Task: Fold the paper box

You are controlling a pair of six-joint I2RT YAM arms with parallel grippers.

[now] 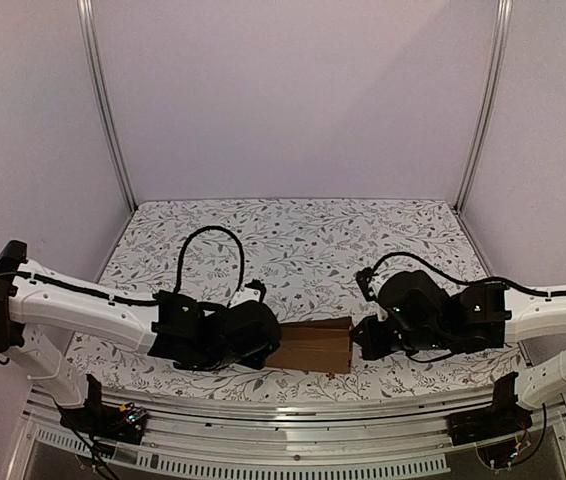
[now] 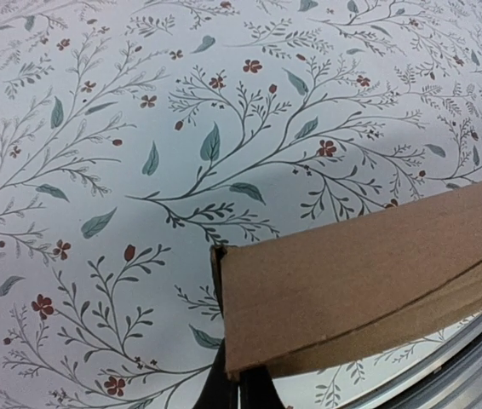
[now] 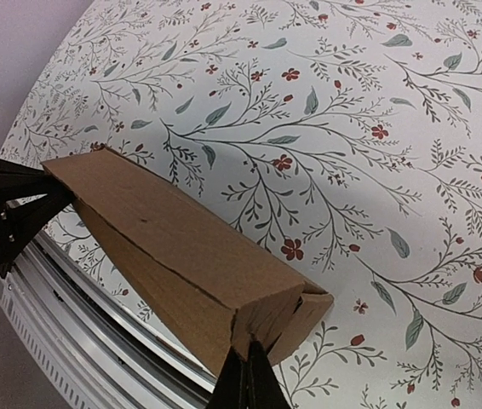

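Brown paper box sits between left hand and right hand, both pinching it.

The brown paper box is folded narrow.

A white cloth with leaf-and-flower print lies flat. A metal rail borders it at 6 o'clock.
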